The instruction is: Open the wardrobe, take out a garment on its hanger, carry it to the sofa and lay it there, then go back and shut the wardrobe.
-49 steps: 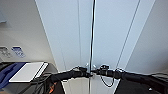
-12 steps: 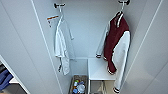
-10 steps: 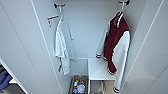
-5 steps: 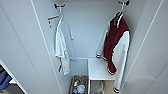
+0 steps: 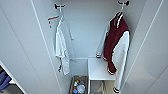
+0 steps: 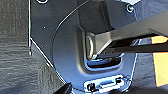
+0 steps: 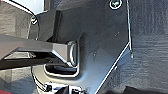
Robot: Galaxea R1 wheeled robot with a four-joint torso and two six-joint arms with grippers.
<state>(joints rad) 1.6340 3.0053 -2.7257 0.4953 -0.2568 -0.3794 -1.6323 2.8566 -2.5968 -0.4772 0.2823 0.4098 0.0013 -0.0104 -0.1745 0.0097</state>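
Observation:
The wardrobe stands open in the head view, with its white doors swung out to the left and right. On the right inside hangs the garment, a dark red jacket with white sleeves and striped cuffs. It is on a white hanger hooked over a dark peg at the top. One sleeve reaches down almost to the wardrobe floor. Both wrist views show the robot's own dark plate and bar over dark flooring.
A white shirt hangs from another peg on the left inside. Below the clothes are a white shelf box and a basket of small items. Something blue shows beyond the left door's lower edge.
About five seconds ago the doors were shut, with both arms reaching toward the middle seam. Now the doors are open and the arms are gone from the head view. Over the last second nothing has visibly moved.

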